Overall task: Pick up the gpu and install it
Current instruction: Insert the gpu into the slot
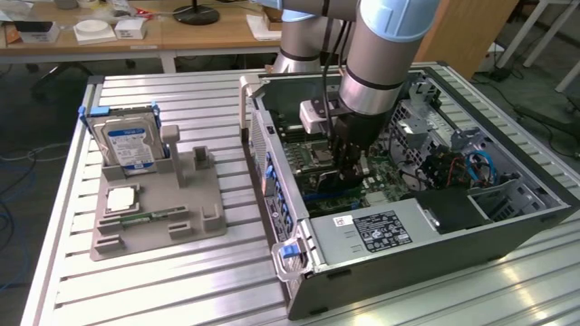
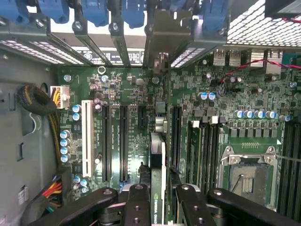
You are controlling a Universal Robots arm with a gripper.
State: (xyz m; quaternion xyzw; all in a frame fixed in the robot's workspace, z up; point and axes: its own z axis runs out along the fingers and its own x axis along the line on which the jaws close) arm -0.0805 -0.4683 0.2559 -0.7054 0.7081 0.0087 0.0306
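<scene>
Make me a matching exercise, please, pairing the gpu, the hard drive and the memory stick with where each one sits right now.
Things:
1. gpu
2. hard drive
3. memory stick

Places:
A. set on its long edge in the grey holder
B. held edge-on in the gripper, inside the open computer case
C. standing upright in the grey holder

Right pairs: 1-B, 2-C, 3-A
</scene>
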